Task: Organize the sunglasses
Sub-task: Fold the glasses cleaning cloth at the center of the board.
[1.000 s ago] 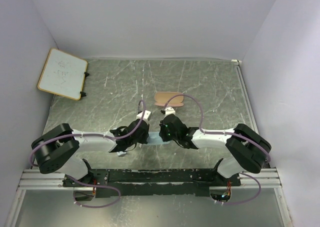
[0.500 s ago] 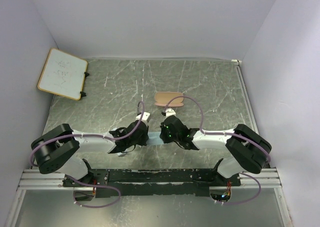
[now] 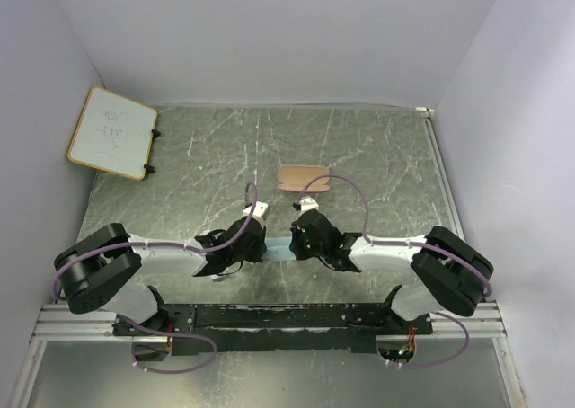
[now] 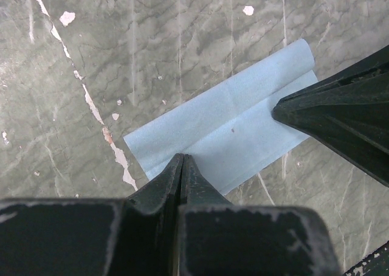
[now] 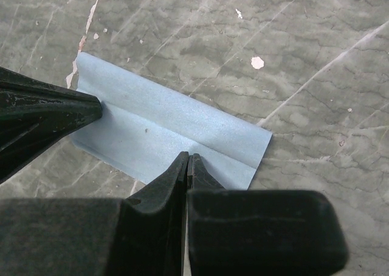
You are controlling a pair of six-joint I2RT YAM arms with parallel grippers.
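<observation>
Both pairs of fingers are closed, and the sunglasses are in neither. My left fingers (image 4: 172, 180) come to a point at the left end of the cloth (image 4: 225, 124), and my right fingers (image 5: 176, 177) do the same at its other end, so each wrist view shows the opposite tip resting on the crease that runs along the cloth. I cannot tell whether either pair has a bit of fabric nipped or is only pressing it onto the worktop (image 3: 377, 156). Little has changed over the last second. The right wrist has drawn slightly toward the near edge, its elbow has swung a touch outward, and the left has barely shifted. The cloth lies between the two tips much where it was, flat and folded lengthwise, and the case (image 3: 304, 176) sits untouched beyond both sets of fingers. I read this as the tail of smoothing or folding the cloth, not the start of a new step. As far as I can tell, the sunglasses (image 3: 217, 274) are the thin whitish loop poking out from under my left arm. That puts them behind the left fingers, well apart from the case and out of both wrist views. The main job is therefore not yet begun, since the glasses are neither held nor in the case.
</observation>
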